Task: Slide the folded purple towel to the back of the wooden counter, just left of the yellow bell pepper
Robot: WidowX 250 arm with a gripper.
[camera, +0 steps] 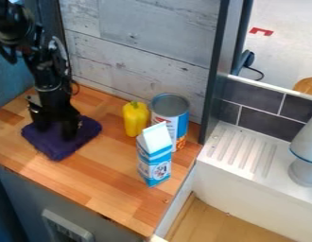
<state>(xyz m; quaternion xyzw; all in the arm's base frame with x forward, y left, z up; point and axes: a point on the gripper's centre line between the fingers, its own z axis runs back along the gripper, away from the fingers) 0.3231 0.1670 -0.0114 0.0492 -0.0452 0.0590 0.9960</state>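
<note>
Carton [154, 158] foremost; purple cloth [59, 150] beneath tool [56, 131].

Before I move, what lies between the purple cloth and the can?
In the camera view, a yellow pepper stands between the purple cloth and the can, nearer the can.

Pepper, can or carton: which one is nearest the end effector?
The yellow pepper. In the camera view it stands left of the can and the carton, on the side toward the end effector at the purple cloth.
</note>
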